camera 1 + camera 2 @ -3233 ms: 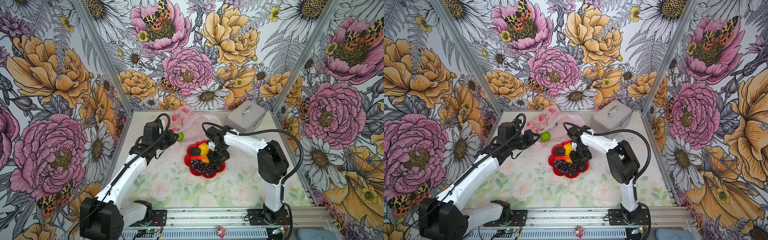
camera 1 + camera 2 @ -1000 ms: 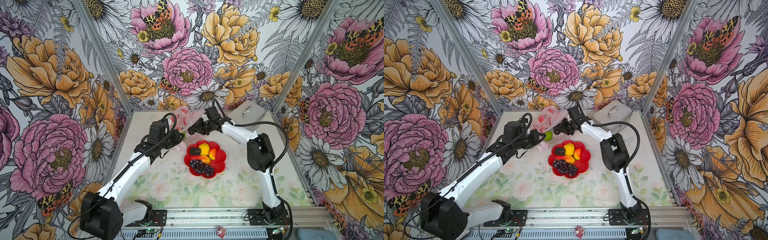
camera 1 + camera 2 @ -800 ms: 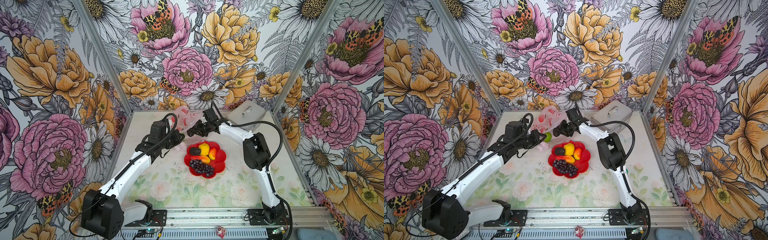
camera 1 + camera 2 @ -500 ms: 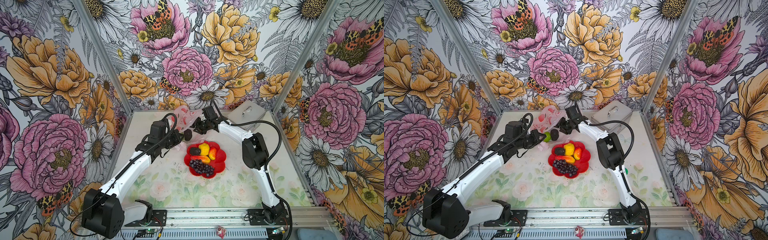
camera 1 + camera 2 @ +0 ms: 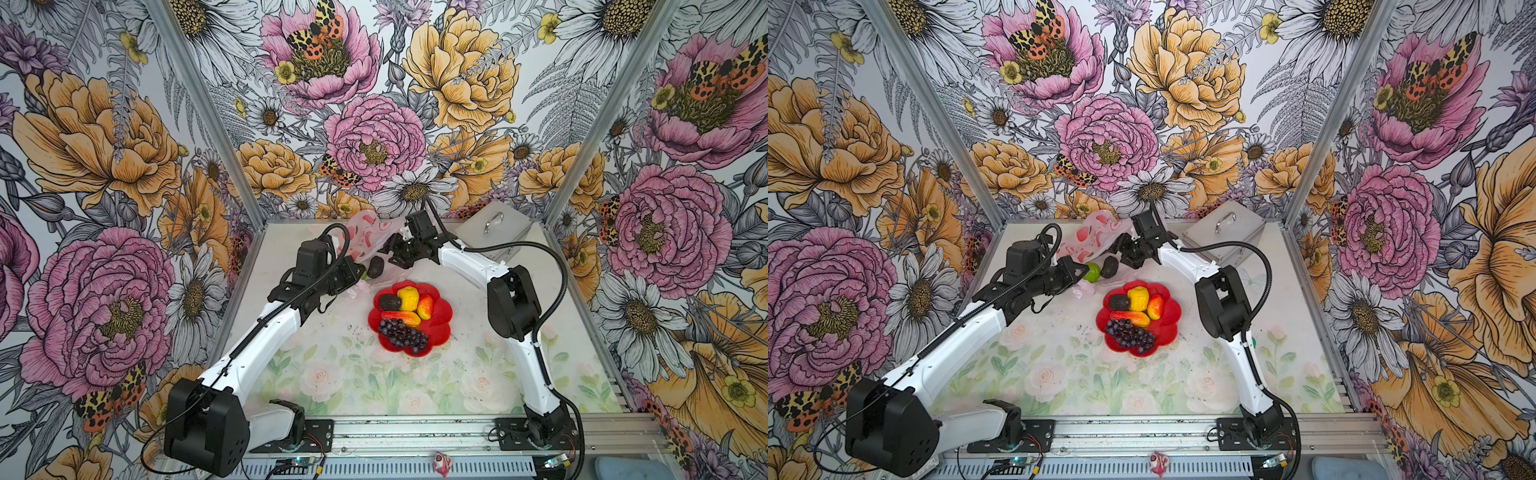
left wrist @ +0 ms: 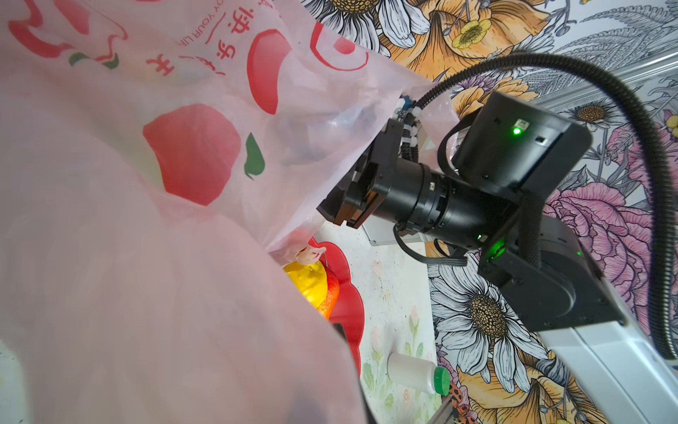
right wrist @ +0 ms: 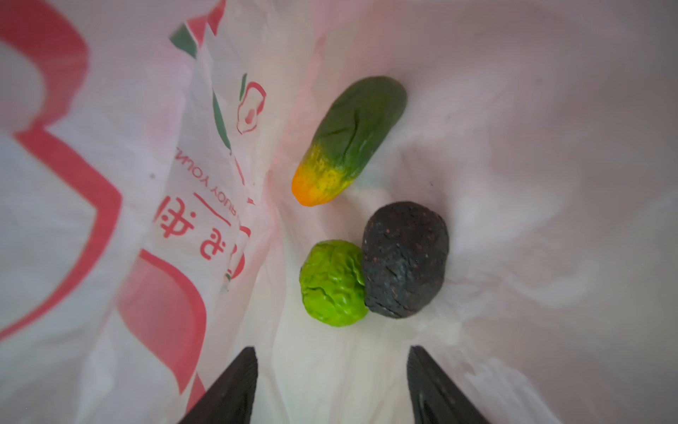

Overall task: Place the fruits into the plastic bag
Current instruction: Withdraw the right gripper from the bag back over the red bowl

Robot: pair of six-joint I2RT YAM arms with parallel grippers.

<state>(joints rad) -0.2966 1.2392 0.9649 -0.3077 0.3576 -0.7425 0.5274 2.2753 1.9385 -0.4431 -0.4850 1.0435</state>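
Here, bag (image 5: 365,232): rim pinched shut in L gripper (image 5: 1076,270), prob. to keep mouth open for drops. Inside bag: avocado (image 7: 405,258), green ball (image 7: 332,282), mango (image 7: 352,139). R gripper (image 7: 332,385) in bag mouth, jaws wide, empty. Plate (image 5: 444,309) near bag holds other fruit.

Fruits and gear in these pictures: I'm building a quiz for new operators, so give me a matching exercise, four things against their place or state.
1. green-orange mango
2. grape bunch
3. silver case
4. right gripper

A. open, holding nothing
B. on the red plate
C. inside the plastic bag
D. in the far right corner

Pairs: 1-C, 2-B, 3-D, 4-A.
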